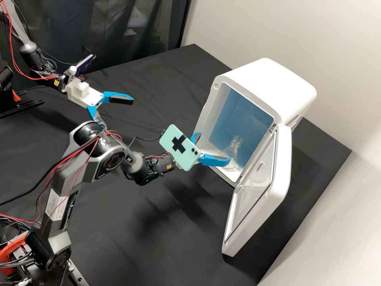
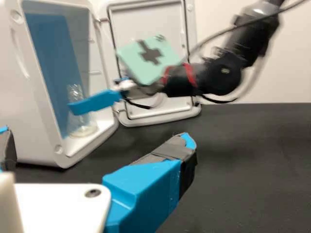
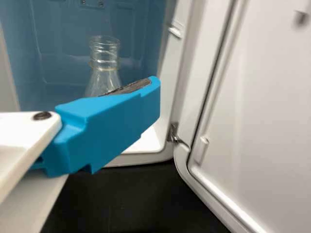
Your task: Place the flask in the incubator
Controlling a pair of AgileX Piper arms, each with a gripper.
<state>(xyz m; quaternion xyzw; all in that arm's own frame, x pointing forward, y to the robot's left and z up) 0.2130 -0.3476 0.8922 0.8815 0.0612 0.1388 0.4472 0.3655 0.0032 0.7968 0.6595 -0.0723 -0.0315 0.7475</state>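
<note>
The clear glass flask stands upright on the floor of the white incubator, inside its blue chamber. The incubator door hangs wide open. My right gripper is at the chamber's mouth, open, its fingers just in front of the flask and off it. In the right wrist view the flask rises behind one blue finger. My left gripper hovers open and empty above the bench, far to the left. From the left wrist view the flask sits behind the right arm's finger.
The black bench spreads in front of the incubator. A green phone is mounted on the right wrist. Cables and arm bases crowd the left edge. A pale wall stands behind the incubator.
</note>
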